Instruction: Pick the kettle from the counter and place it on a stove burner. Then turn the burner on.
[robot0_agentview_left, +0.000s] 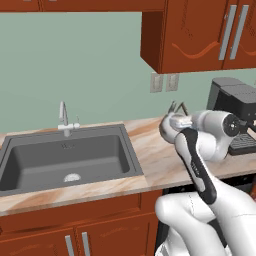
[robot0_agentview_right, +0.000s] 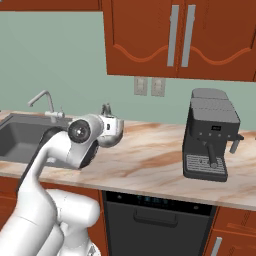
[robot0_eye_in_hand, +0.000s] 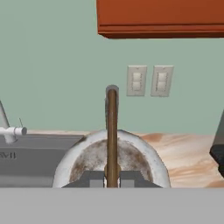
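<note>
My gripper (robot0_eye_in_hand: 112, 177) is shut on the thin dark arched handle (robot0_eye_in_hand: 112, 127) of the kettle (robot0_eye_in_hand: 87, 159). The handle runs up between the two fingertips, and the rounded silver-white body fills the space just beyond them. From the base cameras the kettle (robot0_agentview_left: 165, 129) (robot0_agentview_right: 111, 140) is partly hidden behind my wrist, over the beige marble-look counter (robot0_agentview_left: 152, 162) (robot0_agentview_right: 150, 160) just right of the sink. I cannot tell whether it touches the counter. The stove burner is out of view.
A grey sink (robot0_agentview_left: 65, 155) with a faucet (robot0_agentview_left: 63, 117) lies to the left. A black coffee machine (robot0_agentview_right: 210, 135) stands on the counter to the right. Red-brown wall cabinets (robot0_agentview_right: 175, 40) hang overhead, and wall outlets (robot0_eye_in_hand: 148, 81) sit behind. A dark dishwasher front (robot0_agentview_right: 155, 215) is below.
</note>
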